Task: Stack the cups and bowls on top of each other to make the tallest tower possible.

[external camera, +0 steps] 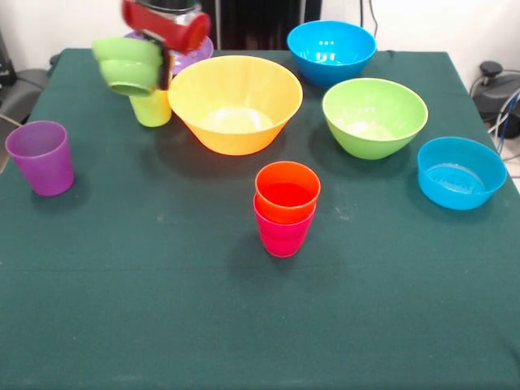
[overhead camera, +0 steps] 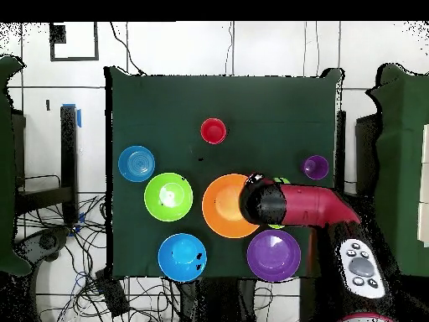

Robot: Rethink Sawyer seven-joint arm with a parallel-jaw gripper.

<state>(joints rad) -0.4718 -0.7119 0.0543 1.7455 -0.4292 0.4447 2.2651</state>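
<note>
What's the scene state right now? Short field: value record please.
tower: orange cup nested in red-pink cup, mid-table
gripper: gripper at far side of front view, raised above the table, holding small lime green bowl tilted
jaws: shut on the bowl's rim
below gripper: lime green cup, upright
loose cup: purple cup, upright, apart from the rest
loose bowls: orange-yellow bowl, medium lime green bowl, two blue bowls, purple bowl
</note>
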